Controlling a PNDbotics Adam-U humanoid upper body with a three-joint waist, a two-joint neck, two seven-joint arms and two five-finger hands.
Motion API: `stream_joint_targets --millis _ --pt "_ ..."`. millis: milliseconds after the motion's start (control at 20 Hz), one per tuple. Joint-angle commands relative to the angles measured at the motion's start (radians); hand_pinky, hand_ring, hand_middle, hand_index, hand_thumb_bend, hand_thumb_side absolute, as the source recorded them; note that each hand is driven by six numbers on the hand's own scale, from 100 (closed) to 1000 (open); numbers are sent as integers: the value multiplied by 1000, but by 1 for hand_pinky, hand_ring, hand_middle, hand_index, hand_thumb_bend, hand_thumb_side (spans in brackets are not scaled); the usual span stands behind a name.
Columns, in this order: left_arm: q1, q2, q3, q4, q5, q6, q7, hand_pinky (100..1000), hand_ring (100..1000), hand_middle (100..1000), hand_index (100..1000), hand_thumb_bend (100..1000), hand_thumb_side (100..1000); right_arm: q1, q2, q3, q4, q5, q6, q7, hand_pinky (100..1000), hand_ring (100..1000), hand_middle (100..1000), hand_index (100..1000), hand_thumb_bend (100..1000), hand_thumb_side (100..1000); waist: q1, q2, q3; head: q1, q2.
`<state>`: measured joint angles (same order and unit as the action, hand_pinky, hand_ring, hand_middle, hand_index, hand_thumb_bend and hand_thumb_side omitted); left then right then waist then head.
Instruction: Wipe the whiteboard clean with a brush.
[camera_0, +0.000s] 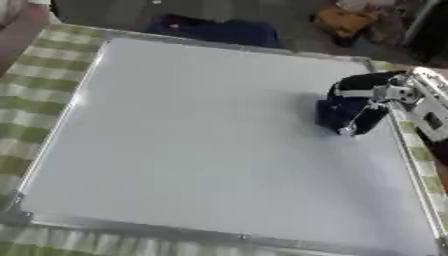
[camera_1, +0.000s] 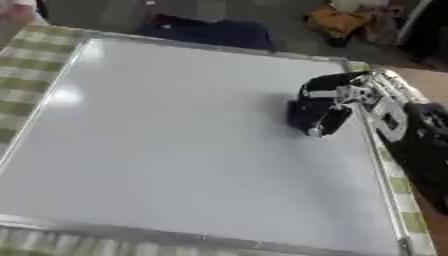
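Near the board's right edge: the robot's right hand (camera_1: 337, 102) comes in from the right, fingers curled down around a dark blue brush (camera_1: 308, 116) that sits against the whiteboard (camera_0: 201, 140).
Hand state: right hand clenched around the brush; the left hand shows in neither view.
Brush position: on the right-hand part of the board, about mid-height, just inside the metal frame (camera_0: 404, 131), apparently touching the surface, though the contact line itself is in shadow.
Board condition: pale and glossy across the whole face, with a bright glare patch at the upper left; no marks can be made out from here, so how much wiping remains is hard to judge.
Setting: the board lies flat on a desk covered with a green checked cloth (camera_0: 44, 75), which shows along the left, bottom and right sides.
Risk, frame: a stroke further right would likely run the brush into the raised edge and jolt it in the grasp.
Risk, board: nothing visible pins the board, so a long sideways push could slide it over the cloth.
Risk, coverage: a tilted brush would touch only by one edge, leaving streaks.
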<state>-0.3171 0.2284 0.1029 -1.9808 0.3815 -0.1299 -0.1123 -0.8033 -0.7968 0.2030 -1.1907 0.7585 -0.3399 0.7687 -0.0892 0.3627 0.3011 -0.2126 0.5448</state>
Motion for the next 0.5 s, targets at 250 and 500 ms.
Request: stream_joint_targets --millis 250,500 --pt "-3 12 2 -19 6 7 5 554 550 545 401 134 1000 6 -32 29 -57 -49 -19 41 615 683 394 405 100 203 3 -33 -6 5 8" --pt "-2 12 2 -19 9 9 7 554 551 545 402 135 1000 12 -36 37 -74 -77 -16 65 612 681 393 404 100 203 4 -42 -12 5 9"
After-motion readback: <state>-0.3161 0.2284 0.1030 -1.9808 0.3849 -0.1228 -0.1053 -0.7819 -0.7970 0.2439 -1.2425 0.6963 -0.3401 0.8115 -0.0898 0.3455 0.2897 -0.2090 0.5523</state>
